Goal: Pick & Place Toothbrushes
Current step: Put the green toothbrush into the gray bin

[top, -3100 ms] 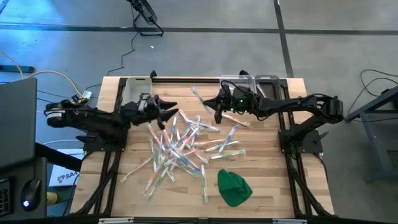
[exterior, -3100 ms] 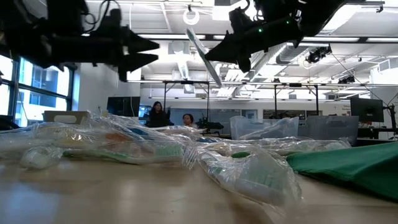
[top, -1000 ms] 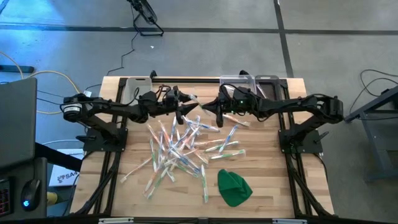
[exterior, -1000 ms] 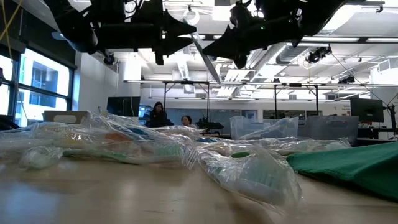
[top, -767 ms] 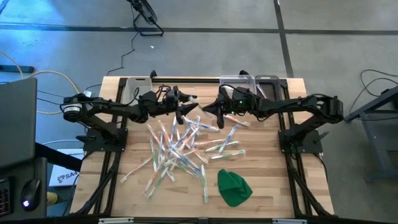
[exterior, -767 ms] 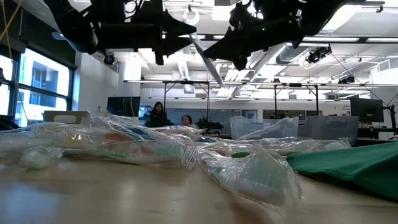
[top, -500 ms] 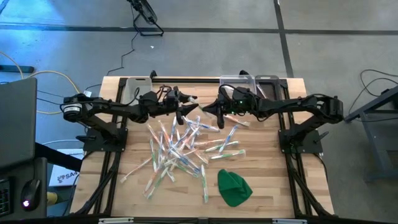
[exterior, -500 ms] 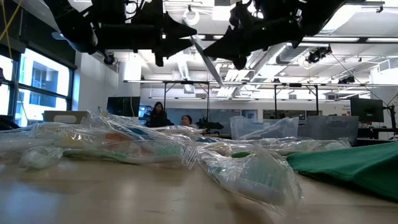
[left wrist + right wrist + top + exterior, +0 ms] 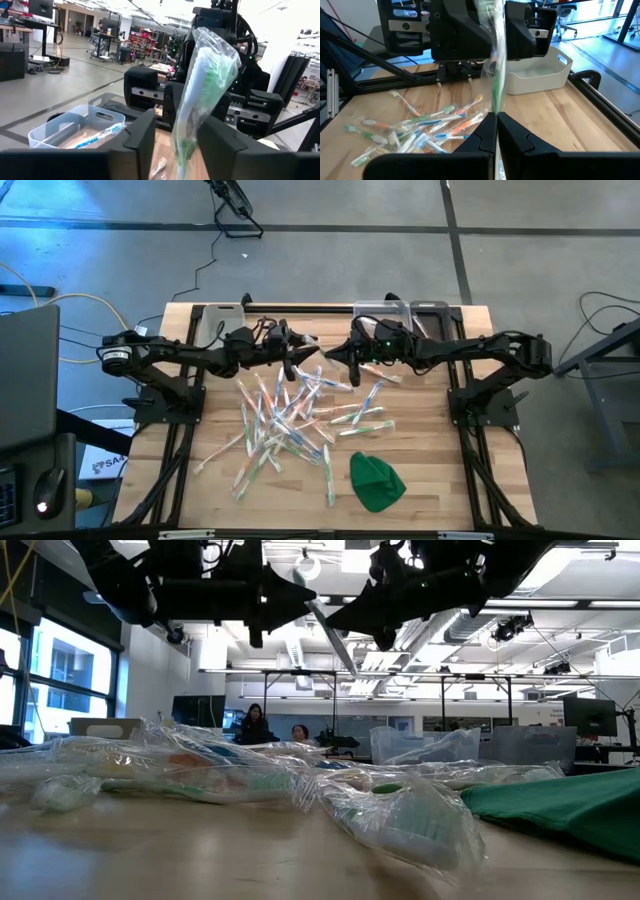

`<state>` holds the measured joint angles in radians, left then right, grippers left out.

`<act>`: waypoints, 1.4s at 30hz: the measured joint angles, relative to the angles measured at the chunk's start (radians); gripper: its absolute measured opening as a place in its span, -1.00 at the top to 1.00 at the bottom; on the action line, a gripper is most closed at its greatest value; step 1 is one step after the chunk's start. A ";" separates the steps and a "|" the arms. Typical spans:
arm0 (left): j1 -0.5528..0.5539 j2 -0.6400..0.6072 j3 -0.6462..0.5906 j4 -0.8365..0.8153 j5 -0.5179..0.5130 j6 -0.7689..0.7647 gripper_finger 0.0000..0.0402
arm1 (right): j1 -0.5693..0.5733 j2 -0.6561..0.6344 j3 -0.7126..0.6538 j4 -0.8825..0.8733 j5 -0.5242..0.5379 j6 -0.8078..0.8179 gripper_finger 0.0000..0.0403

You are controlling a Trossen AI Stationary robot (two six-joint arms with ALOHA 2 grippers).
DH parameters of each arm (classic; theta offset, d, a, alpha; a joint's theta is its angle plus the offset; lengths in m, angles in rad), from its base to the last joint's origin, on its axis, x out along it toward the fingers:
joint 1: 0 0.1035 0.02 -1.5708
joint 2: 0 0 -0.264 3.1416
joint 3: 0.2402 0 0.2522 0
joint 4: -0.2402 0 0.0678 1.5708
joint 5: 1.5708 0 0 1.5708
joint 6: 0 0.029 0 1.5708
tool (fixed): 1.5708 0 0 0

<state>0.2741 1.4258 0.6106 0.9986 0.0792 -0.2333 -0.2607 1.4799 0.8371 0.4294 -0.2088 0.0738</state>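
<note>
A wooden worktop (image 9: 430, 430) sits in an open workshop, with two people far behind it at desks. My two arms meet above the worktop's far middle. My right pincer (image 9: 497, 131) is pressed together on the lower end of a wrapped toothbrush (image 9: 497, 60) with green accents, holding it up in the air between the two arms. My left pincer (image 9: 172, 135) faces it from the other side, its fingers (image 9: 142, 137) spread on either side of the same wrapper; I cannot tell whether they touch it. Below and nearer than both pincers lies the heap of toothbrushes (image 9: 290, 415), scattered across the worktop's middle. A green cloth (image 9: 375, 480) lies beyond the heap's near edge, on my right pincer's side. Behind my right pincer stands a clear bin (image 9: 425, 310) at the far edge, with one blue-accented brush in it (image 9: 102, 134); a white bin (image 9: 215, 320) stands behind my left pincer.
</note>
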 joint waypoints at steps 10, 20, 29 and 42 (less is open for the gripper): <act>0.000 0.000 0.000 -0.008 0.000 0.000 0.87 | 0.000 0.000 0.000 -0.006 0.000 0.000 0.98; 0.000 0.000 0.000 -0.010 0.000 0.000 0.95 | 0.000 0.000 0.000 -0.008 -0.003 0.000 0.98; 0.000 0.000 0.000 -0.031 -0.002 0.000 0.97 | 0.000 0.000 0.000 -0.013 -0.004 0.010 0.95; 0.000 0.000 0.000 -0.053 -0.002 0.000 0.97 | 0.000 -0.003 0.000 -0.040 -0.013 0.055 0.14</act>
<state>0.2745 1.4254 0.6106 0.9460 0.0772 -0.2329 -0.2607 1.4767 0.8368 0.3892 -0.2215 0.1288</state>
